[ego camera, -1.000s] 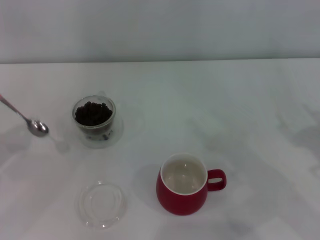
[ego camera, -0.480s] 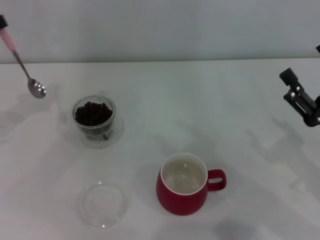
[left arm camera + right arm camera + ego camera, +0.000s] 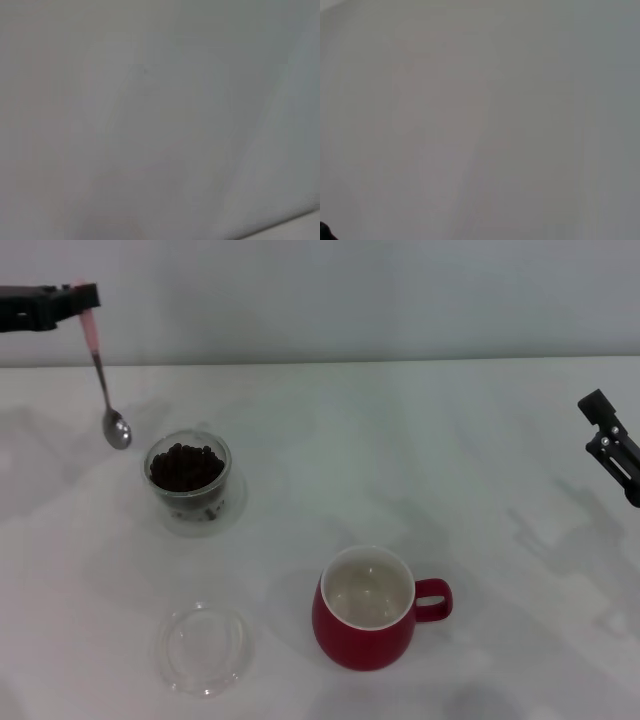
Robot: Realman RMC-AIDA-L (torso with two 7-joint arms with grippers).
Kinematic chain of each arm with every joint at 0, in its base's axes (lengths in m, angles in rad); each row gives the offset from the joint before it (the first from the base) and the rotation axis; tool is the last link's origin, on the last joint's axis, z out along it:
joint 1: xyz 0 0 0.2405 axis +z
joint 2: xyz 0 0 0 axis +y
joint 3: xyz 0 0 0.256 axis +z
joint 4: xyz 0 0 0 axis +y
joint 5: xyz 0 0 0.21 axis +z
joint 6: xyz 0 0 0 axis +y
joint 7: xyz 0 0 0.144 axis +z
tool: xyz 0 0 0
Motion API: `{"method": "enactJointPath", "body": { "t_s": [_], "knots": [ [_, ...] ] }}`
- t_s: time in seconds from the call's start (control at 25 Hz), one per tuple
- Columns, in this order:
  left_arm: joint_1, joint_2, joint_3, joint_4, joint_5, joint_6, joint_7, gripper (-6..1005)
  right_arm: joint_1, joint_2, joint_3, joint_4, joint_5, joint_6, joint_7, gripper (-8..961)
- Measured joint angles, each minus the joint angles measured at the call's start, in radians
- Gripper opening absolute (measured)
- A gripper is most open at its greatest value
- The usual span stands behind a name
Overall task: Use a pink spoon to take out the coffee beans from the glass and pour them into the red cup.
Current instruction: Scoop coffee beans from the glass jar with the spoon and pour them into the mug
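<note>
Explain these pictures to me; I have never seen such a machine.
It is a robot with two arms. The wide picture comes from a camera on its head, looking down at a white table. The two grey, blank pictures come from its wrist cameras.

The left hand, upper left, holds the pink spoon hanging bowl-down beside the glass of coffee beans. The red cup stands empty nearer the robot, with a clear lid beside it. The right hand waits at the right edge.

Left tool (image 3: 78,300) dangles pink spoon (image 3: 103,380) beside glass (image 3: 188,481).
</note>
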Motion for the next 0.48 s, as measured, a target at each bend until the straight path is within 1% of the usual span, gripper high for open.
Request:
{"method": "enactJointPath", "body": {
  "t_s": [0.16,0.28,0.48],
  "knots": [
    [-0.017,-0.008,0.05,0.0,0.002,0.027,0.0,124,0.0,0.0,0.002,0.012,0.001,0.003,0.0,815],
    [-0.027,-0.023,0.09,0.001,0.004,0.053,-0.002,124,0.0,0.0,0.003,0.017,0.002,0.004,0.0,815],
    [-0.036,-0.044,0.105,0.001,0.005,0.084,-0.007,125,-0.001,0.0,0.004,0.027,0.002,0.004,0.0,816]
  ]
}}
